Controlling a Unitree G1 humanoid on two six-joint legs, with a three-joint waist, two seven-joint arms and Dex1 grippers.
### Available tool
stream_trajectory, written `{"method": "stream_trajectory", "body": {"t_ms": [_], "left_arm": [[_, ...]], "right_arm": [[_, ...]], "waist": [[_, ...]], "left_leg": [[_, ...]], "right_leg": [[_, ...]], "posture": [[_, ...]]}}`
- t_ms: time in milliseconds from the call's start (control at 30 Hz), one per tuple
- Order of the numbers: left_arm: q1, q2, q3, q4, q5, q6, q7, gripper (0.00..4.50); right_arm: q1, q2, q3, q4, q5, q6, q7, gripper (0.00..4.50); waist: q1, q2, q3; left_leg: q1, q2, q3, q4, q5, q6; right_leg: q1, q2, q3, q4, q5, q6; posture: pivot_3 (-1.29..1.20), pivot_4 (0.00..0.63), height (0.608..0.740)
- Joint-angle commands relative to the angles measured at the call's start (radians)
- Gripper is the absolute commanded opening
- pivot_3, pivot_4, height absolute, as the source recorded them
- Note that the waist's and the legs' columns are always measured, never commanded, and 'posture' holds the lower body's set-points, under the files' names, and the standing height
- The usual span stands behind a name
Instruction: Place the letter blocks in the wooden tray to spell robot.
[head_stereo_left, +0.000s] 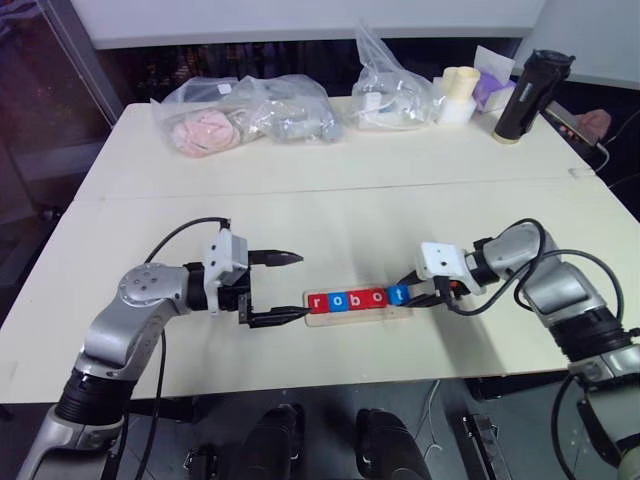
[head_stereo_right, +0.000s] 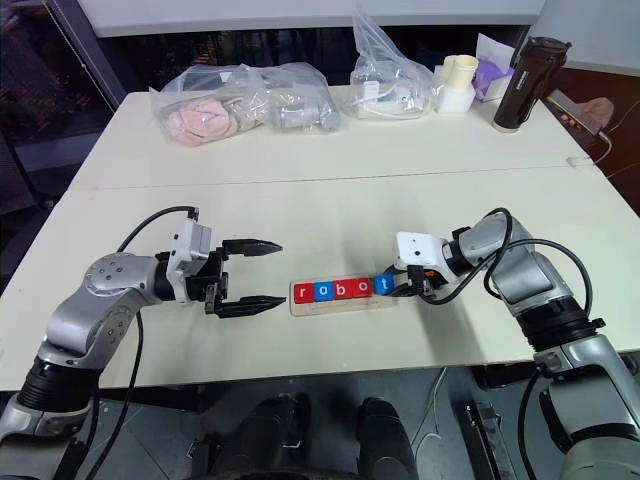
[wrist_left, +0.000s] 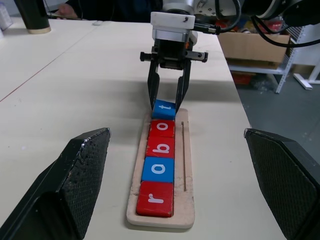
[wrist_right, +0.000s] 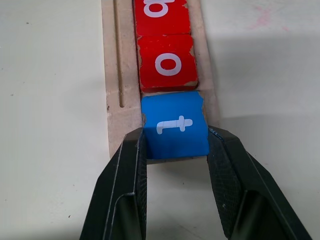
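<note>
Right pincer (wrist_right: 176, 150) has its two black fingers on both sides of the blue square block with a white "t" (wrist_right: 175, 125), which sits at the end of the long pale-wood tray (wrist_left: 187, 165) on the cream worktop (head_stereo_left: 330, 210). Left pincer (head_stereo_left: 280, 288) hovers wide open and empty beside the tray's other end, where the red "r" block (wrist_left: 156, 199) lies; the five blocks in the tray spell "robot".

"robot" across letter blocks (wrist_left: 159, 167) (white lowercase)

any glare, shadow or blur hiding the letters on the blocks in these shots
Left wrist view: all five letter blocks read clearly in the wooden tray. Right wrist view: the t block is sharp, a soft shadow lies on the table beside it.
</note>
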Motion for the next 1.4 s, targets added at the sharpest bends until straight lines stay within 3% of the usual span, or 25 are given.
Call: {"method": "stream_trajectory", "body": {"t_ms": [33,100,567,767,1133,1400], "left_arm": [[0.002,0.003,0.021,-0.028,-0.013,-0.006,0.004,4.50],[0.002,0.002,0.021,-0.027,-0.014,-0.006,0.005,4.50],[-0.003,-0.003,0.017,-0.021,-0.012,-0.008,0.002,4.50],[-0.009,-0.005,0.015,-0.018,-0.012,-0.008,-0.001,4.50],[0.002,0.010,0.024,-0.034,-0.016,0.024,0.013,4.50],[0.003,0.044,0.028,-0.039,-0.019,0.070,0.023,4.50]], "right_arm": [[-0.027,0.005,0.002,-0.026,-0.001,0.003,0.011,3.41],[-0.034,0.007,-0.001,-0.031,-0.001,0.005,0.011,4.47],[-0.085,-0.055,-0.061,0.043,-0.014,-0.027,-0.032,4.47],[-0.123,-0.010,-0.058,0.151,-0.044,-0.063,-0.099,4.47],[-0.131,0.031,-0.042,0.153,-0.046,-0.071,-0.084,4.47],[-0.111,-0.001,-0.044,0.122,-0.077,-0.088,-0.084,4.47]], "waist": [[0.000,0.000,0.000],[0.000,0.000,0.000],[0.000,0.000,0.000],[-0.002,0.000,0.000],[-0.001,0.000,0.000],[-0.002,0.000,0.000]], "left_leg": [[0.000,0.000,0.000,0.000,0.000,0.000],[0.000,0.000,0.000,0.000,0.000,0.000],[0.000,0.000,0.000,0.000,0.000,0.000],[0.001,0.000,0.000,0.000,0.000,-0.001],[0.001,0.000,0.000,0.000,0.000,-0.001],[0.001,0.000,0.000,0.000,0.001,-0.001]], "right_leg": [[0.000,0.000,0.000,0.000,0.000,0.000],[0.000,0.000,0.000,0.000,0.000,0.000],[0.000,0.000,0.000,0.000,0.000,0.000],[0.000,0.000,0.000,0.001,0.000,-0.001],[0.000,0.000,0.001,0.001,0.001,0.001],[0.000,0.001,0.001,0.002,0.001,0.001]], "posture": [[0.00,0.150,0.738],[0.00,0.150,0.738],[0.00,0.150,0.738],[0.00,0.150,0.738],[0.00,0.150,0.738],[0.00,0.150,0.738]]}}
